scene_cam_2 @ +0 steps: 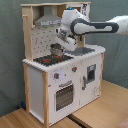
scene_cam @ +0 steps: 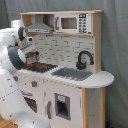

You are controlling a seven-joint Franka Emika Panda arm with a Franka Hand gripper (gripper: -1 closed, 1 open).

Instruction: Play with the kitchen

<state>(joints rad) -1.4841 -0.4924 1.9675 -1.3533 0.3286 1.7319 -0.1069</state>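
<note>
**Jaws over the hob, pot just beside**

Jaws first: whether they stand apart or together cannot be told, since the gripper (scene_cam_2: 61,44) points down over the hob (scene_cam_2: 51,58) and its tips merge with a small metal pot (scene_cam_2: 56,49) in the second exterior view. In the first exterior view the arm's own white links cover that end entirely.

Taking the hob as the landmark, the kitchen (scene_cam_2: 65,75) spreads around it: the grey hood (scene_cam: 39,25) directly above, the oven door (scene_cam_2: 63,94) directly below, the sink (scene_cam: 71,73) with its black tap (scene_cam: 84,59) beside it along the counter, and the microwave (scene_cam: 73,22) on the shelf above the sink.

The relation that matters is sideways. The pot sits on the back part of the hob, and the gripper is at its side, towards the sink, touching or very nearly so; I cannot say which, nor whether the pot is already grasped.

Hidden or unclear: the pot's handle and the contact at its rim.
</note>
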